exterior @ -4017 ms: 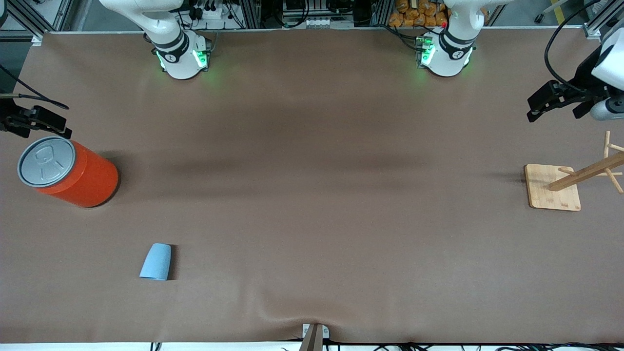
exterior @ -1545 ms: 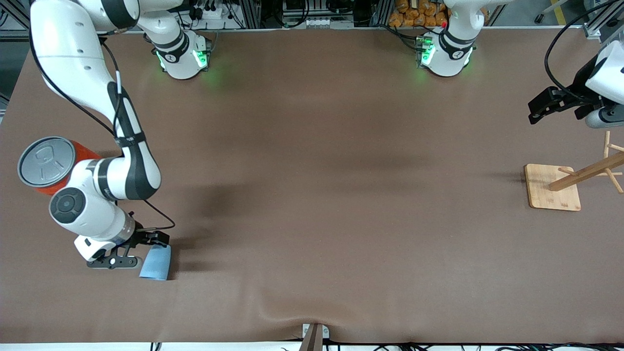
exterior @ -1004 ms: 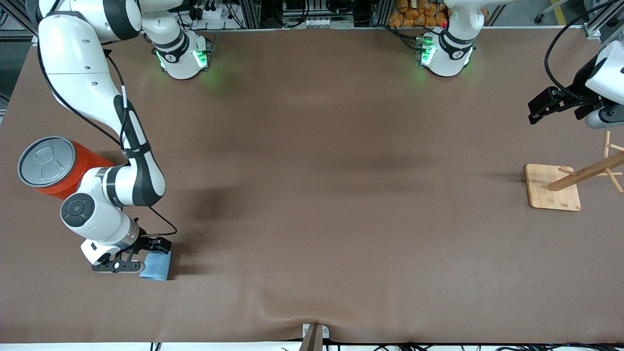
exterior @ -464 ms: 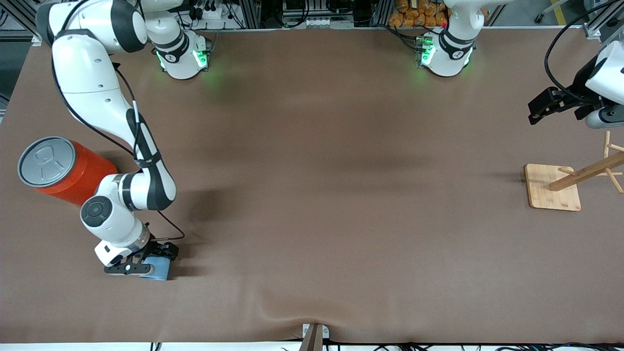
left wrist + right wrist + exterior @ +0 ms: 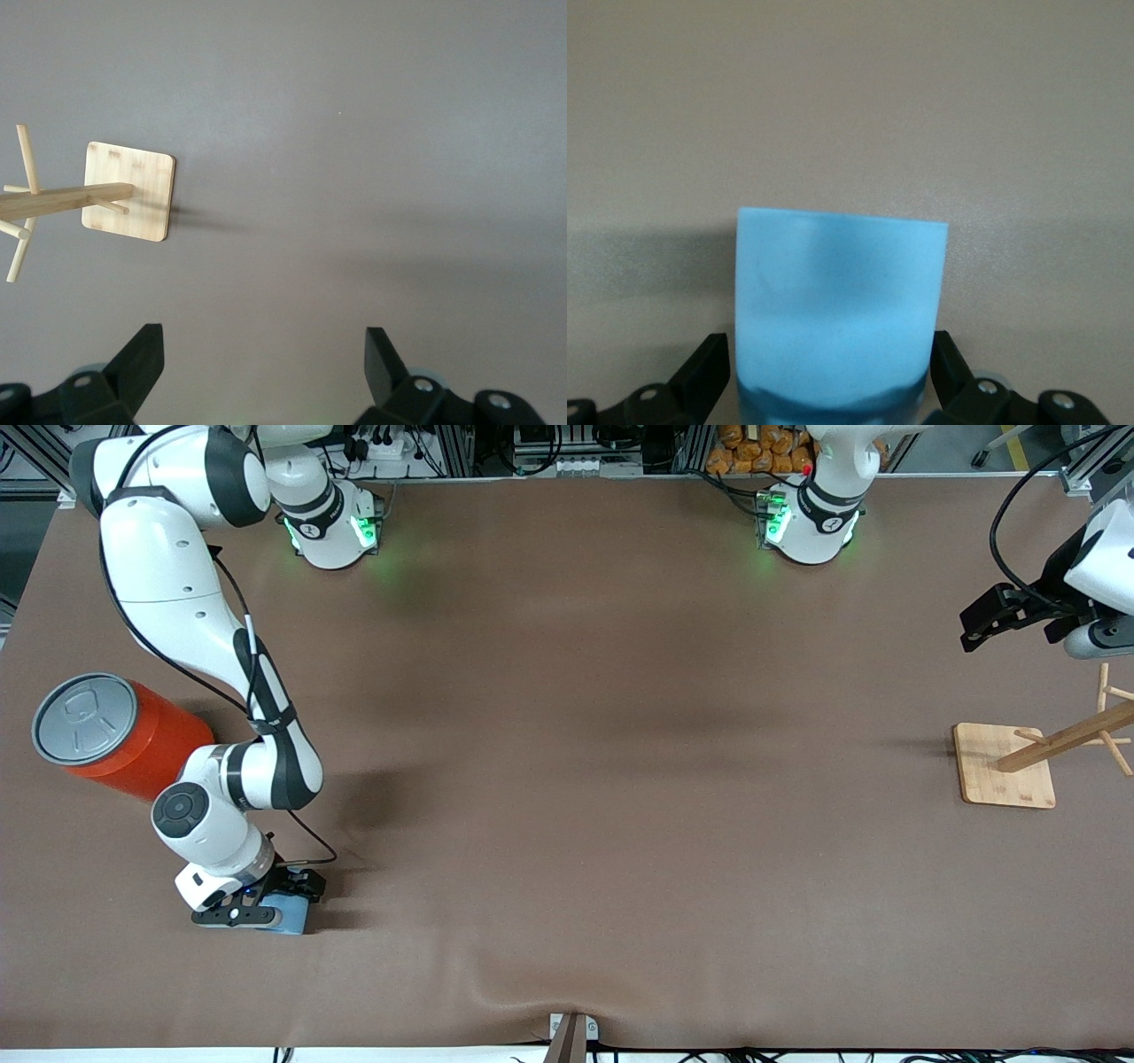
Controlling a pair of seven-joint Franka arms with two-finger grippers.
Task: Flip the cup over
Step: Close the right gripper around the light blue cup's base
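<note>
We have the right pincer [image 5: 257,908] low at the cup [image 5: 285,917], its 2 fingers [image 5: 709,367] spread wide, 1 on each side of the blue wall and not yet pressing it. The cup sits on the worktop [image 5: 567,779] toward the right arm's end, nearer the front camera than the can [image 5: 120,735] and well apart from it. We judge the risk to be a poor squeeze: the wall tapers and looks smooth, so a bite set too close to 1 end could let the cup slide out or skid along the brown cover before it turns. A finger dragging low could also catch that cover, which wrinkles near the front edge. Room is generous: bare worktop lies all round the cup, with the front edge its closest limit. Our left pincer [image 5: 261,372] waits spread and empty, up over the left arm's end near the rack [image 5: 1028,757].
</note>
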